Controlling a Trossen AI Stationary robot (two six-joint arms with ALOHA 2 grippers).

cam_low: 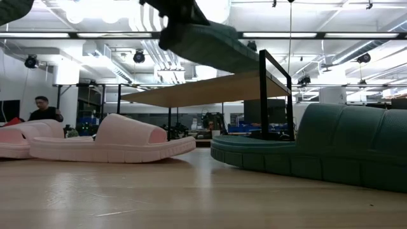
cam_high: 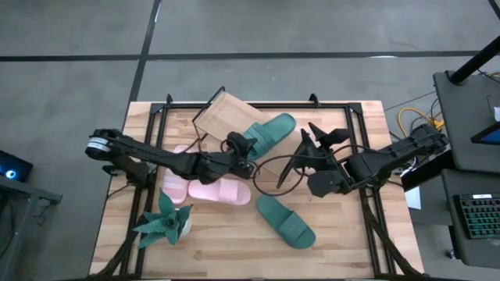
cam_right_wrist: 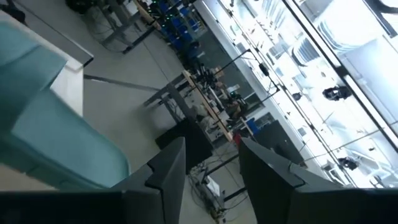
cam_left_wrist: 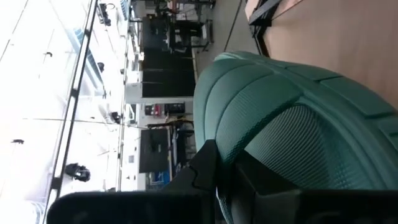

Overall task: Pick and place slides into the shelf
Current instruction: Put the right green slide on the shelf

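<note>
My left gripper (cam_high: 238,146) is shut on a dark green slide (cam_high: 271,131), held in the air above the shelf board's right end (cam_low: 210,89); the low view shows the slide (cam_low: 210,44) above the board. The shelf (cam_high: 223,117) stands askew near the table's far edge. Two pale pink slides (cam_high: 219,190) (cam_high: 176,168) lie soles down at the table's middle-left. The second green slide (cam_high: 285,221) lies toward the near edge. My right gripper (cam_high: 316,142) is open, just right of the held slide, touching nothing. My left gripper pinches the green slide at its end nearest the arm (cam_left_wrist: 231,163), with a finger (cam_left_wrist: 205,168) on the outer edge. The fingers come roughly level from the table's left, along the slide's length. The slide is lifted clear, its far end pointing right and away.
A green leafy toy plant (cam_high: 166,221) stands at the table's near left. Black frame rails (cam_high: 367,156) run along the table's sides. A cable (cam_high: 269,168) loops between the arms. A person (cam_low: 41,109) sits in the room beyond. Bare wood (cam_high: 226,242) lies along the near edge.
</note>
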